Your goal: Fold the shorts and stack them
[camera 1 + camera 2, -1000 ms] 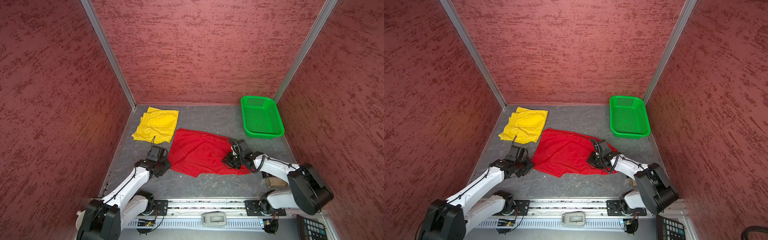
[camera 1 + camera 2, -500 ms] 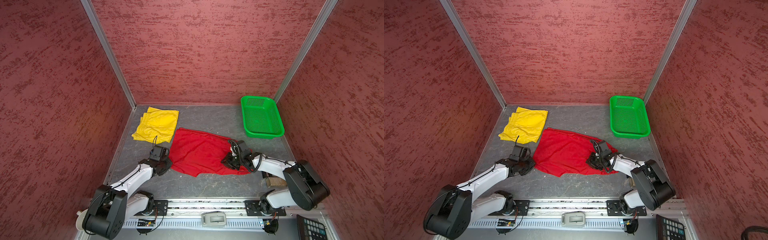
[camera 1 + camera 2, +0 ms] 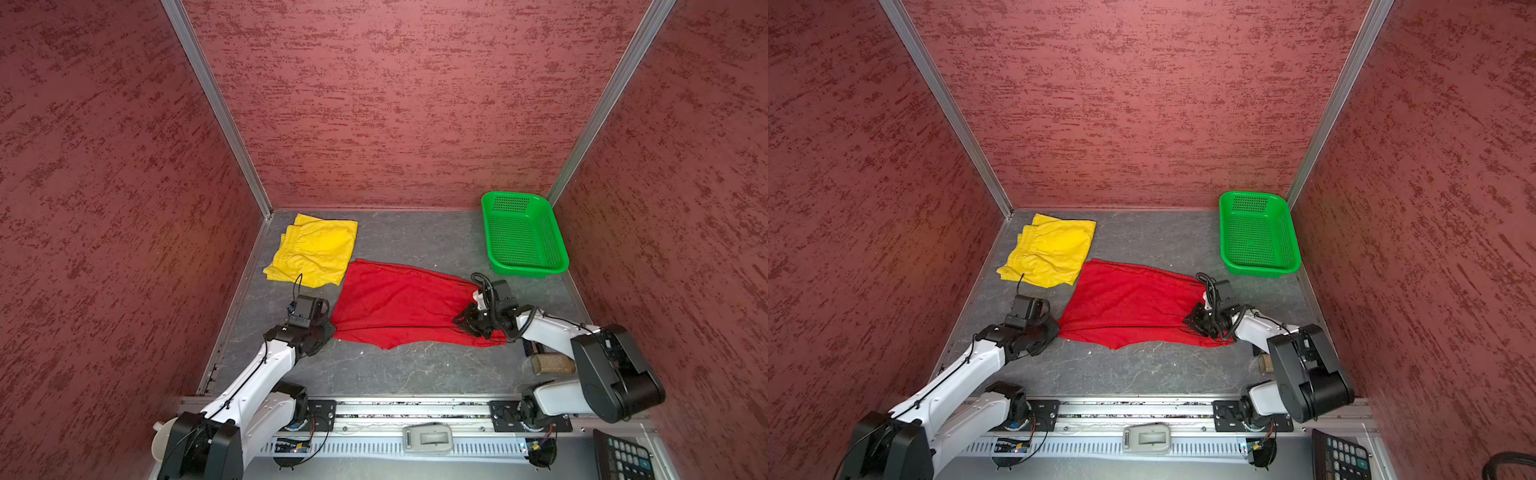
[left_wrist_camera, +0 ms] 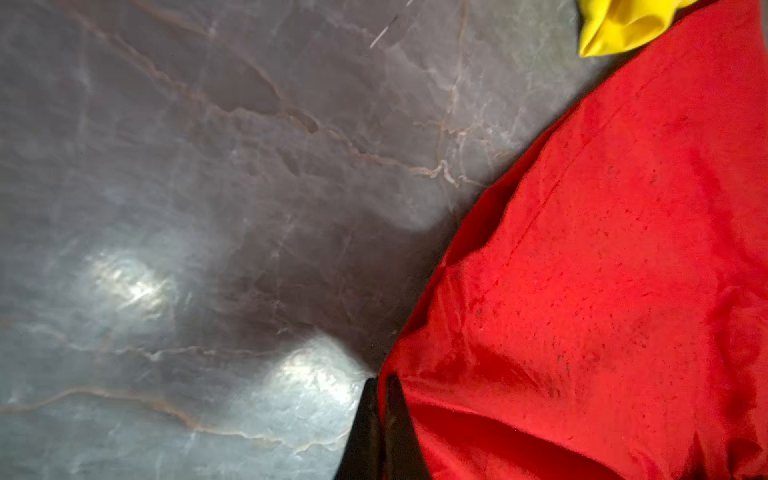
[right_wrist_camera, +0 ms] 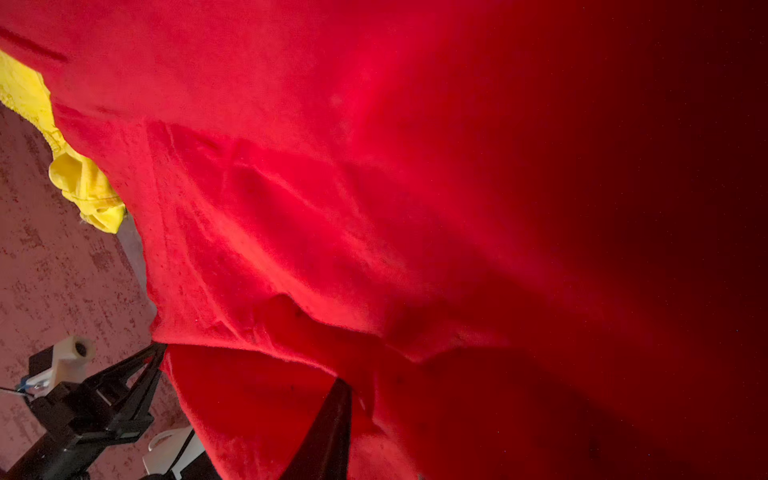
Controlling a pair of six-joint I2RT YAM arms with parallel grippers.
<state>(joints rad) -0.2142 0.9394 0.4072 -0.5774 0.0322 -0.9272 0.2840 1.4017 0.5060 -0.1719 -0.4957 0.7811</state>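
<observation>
now pinches the near-left corner of the red shorts (image 3: 399,307) with the left gripper (image 3: 329,323), fingertips (image 4: 363,419) pressed together right on the hem in the left wrist view. new vs a second back: then open and just short of the cloth, now closed on it.

rests the right gripper on the cloth well inside the opposite, right-hand edge, same as before, part open. shows only one finger (image 5: 332,424) in the right wrist view, the other buried in fabric, so opening judged rather than fully seen.

leaves the red shorts spread flat in the middle of the table (image 3: 415,237), unfolded, barely shifted. leaves the yellow shorts (image 3: 316,253) far left near the back corner, seemingly folded already, near corner touching the red pair's far-left corner. ignores the green basket (image 3: 530,271) at far right, well apart from both pairs.

means one end of the red pair in hand, so probably set to lift and fold it over. still owes the fold and the stacking with the yellow pair.

risks: pinch on the extreme edge of thin cloth, likely to slip on the lift. could also drag the yellow corner along with the red.
</observation>
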